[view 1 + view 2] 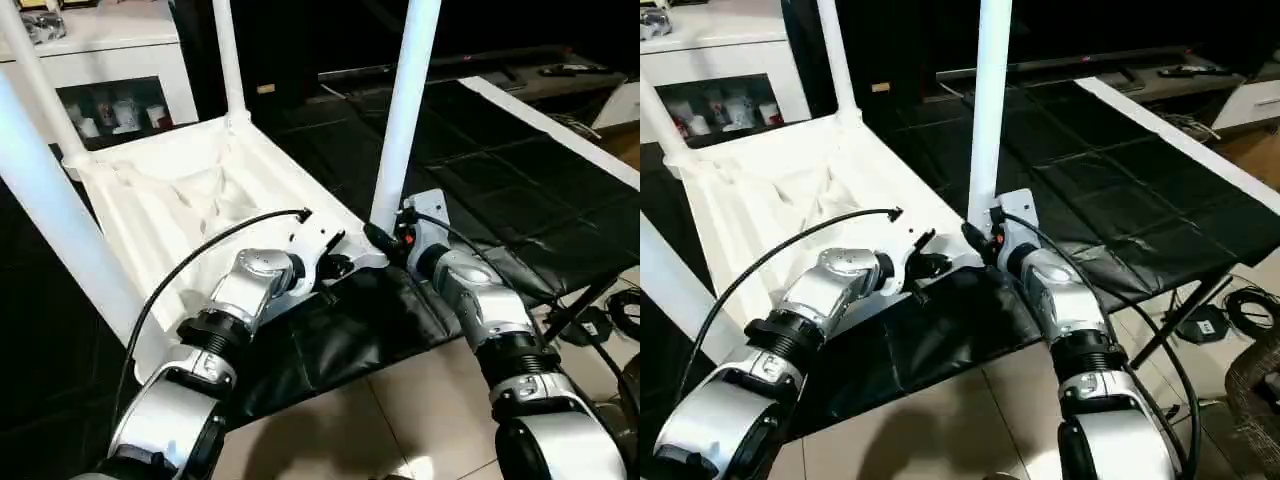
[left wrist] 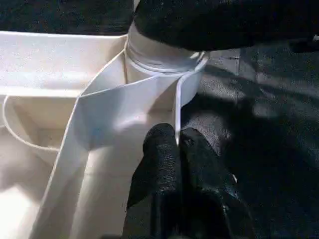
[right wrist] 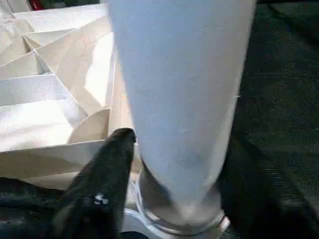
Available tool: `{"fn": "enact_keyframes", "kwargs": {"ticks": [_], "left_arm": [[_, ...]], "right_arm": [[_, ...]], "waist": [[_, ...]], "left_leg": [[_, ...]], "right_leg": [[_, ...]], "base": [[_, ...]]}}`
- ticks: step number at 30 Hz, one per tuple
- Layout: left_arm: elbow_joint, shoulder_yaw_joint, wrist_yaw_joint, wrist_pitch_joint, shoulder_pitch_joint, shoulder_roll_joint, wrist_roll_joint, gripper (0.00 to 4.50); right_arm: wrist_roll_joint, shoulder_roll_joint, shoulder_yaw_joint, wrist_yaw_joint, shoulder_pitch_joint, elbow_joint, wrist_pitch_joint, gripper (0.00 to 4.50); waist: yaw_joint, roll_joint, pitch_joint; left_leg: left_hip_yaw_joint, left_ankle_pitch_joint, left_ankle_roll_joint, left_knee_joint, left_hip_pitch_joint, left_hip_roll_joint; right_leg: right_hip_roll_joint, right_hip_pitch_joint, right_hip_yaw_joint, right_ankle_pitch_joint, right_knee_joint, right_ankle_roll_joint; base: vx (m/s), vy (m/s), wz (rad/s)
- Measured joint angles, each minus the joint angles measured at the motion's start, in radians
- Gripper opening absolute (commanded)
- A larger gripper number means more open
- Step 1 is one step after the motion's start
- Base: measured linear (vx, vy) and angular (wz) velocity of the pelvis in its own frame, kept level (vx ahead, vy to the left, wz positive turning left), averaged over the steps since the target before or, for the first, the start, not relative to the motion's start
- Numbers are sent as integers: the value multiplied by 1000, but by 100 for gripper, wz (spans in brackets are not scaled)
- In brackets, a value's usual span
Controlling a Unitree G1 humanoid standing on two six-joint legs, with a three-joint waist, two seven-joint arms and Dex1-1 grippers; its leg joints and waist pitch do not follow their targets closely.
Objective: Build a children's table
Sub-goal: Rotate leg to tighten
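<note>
The white tabletop (image 1: 180,200) lies upside down on a black mat, ribbed underside up. Its white legs stand upright in the corner sockets. The nearest right leg (image 1: 405,110) rises from the front right socket (image 2: 159,55). My left gripper (image 2: 177,144) is shut on the thin rim wall of the tabletop just beside that socket, also seen as the left gripper (image 1: 335,262). My right gripper (image 1: 385,240) reaches the base of that leg (image 3: 184,99) from the right. One black finger (image 3: 107,169) lies against each side of the tube, just above the socket.
Three other legs stand at the far corner (image 1: 228,60), the back left (image 1: 40,90) and the near left (image 1: 60,230). A white glass-door cabinet (image 1: 110,70) is behind. The black mat (image 1: 480,170) stretches right; tiled floor (image 1: 400,400) and cables (image 1: 610,320) lie below.
</note>
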Motion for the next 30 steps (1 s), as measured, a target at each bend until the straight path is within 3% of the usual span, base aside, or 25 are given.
{"fn": "enact_keyframes", "kwargs": {"ticks": [10, 13, 21, 27, 30], "left_arm": [[2, -46, -203, -87, 2, 70, -10, 0], [-12, -71, -330, -138, 13, 124, -21, 0], [-62, -120, -579, -199, 42, 213, -47, 0], [-80, -161, -678, -231, 43, 234, -49, 0], [-86, -177, -719, -244, 43, 240, -49, 0]], "right_arm": [[52, -161, 40, 345, 106, -97, -28, 380], [71, -265, 72, 526, 134, -127, -32, 404], [98, -372, 149, 845, 138, -178, -32, 404], [114, -375, 177, 953, 125, -171, -44, 404], [121, -375, 191, 1000, 106, -148, -50, 370]], "waist": [[26, 0, 0], [43, 4, 2], [76, 4, 2], [95, 4, 2], [102, 4, 2]], "left_leg": [[1, 0, 0, -1, -2, 1], [2, 0, 0, -1, -2, 1], [4, 0, 1, -1, -5, 3], [5, 0, 1, 1, -6, 3], [5, 0, 1, 1, -6, 4]], "right_leg": [[0, 0, 0, 4, -2, -6], [0, -1, 1, 4, -4, -6], [-1, 0, 0, 3, -6, -6], [-1, 1, 1, 3, -6, -6], [-1, 1, 0, 3, -5, -6]], "base": [[0, 0, 0], [0, 0, 0], [0, 0, 0], [0, 0, 0], [0, 0, 0]]}}
